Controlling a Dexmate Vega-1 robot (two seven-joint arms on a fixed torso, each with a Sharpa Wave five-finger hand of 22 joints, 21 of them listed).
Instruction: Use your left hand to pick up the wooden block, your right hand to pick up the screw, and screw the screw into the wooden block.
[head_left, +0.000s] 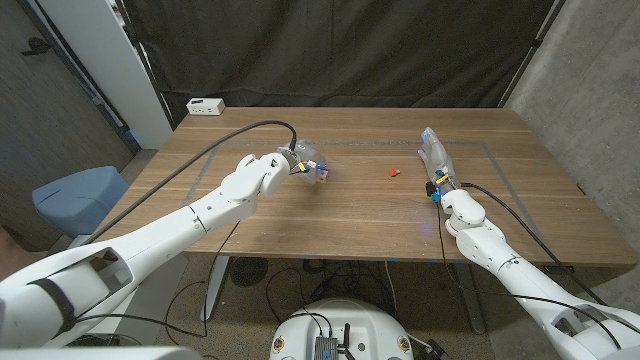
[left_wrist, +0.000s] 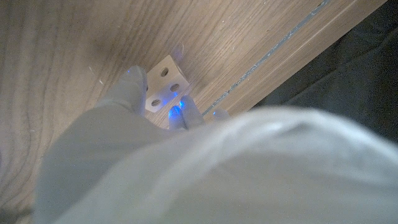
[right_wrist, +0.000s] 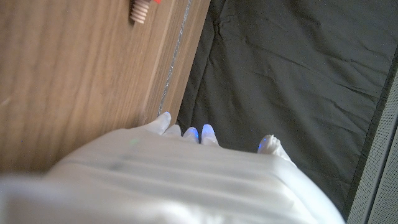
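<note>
On the surface (head_left: 330, 215) my left hand (head_left: 300, 160) reaches toward the middle, fingers pinching the block (left_wrist: 165, 84), which I judge I should squeeze square on its plain sides so the holes stay open and facing up. My right hand (head_left: 435, 160) stands on edge near the right side, fingers spread and holding nothing; the screw (head_left: 393, 172) lies just beside it, toward the middle.

Bare table (head_left: 360, 215) around screw (head_left: 393, 172)

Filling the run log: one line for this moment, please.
left hand: fingers at wooden block | right hand: holds nothing | screw: on table
</note>
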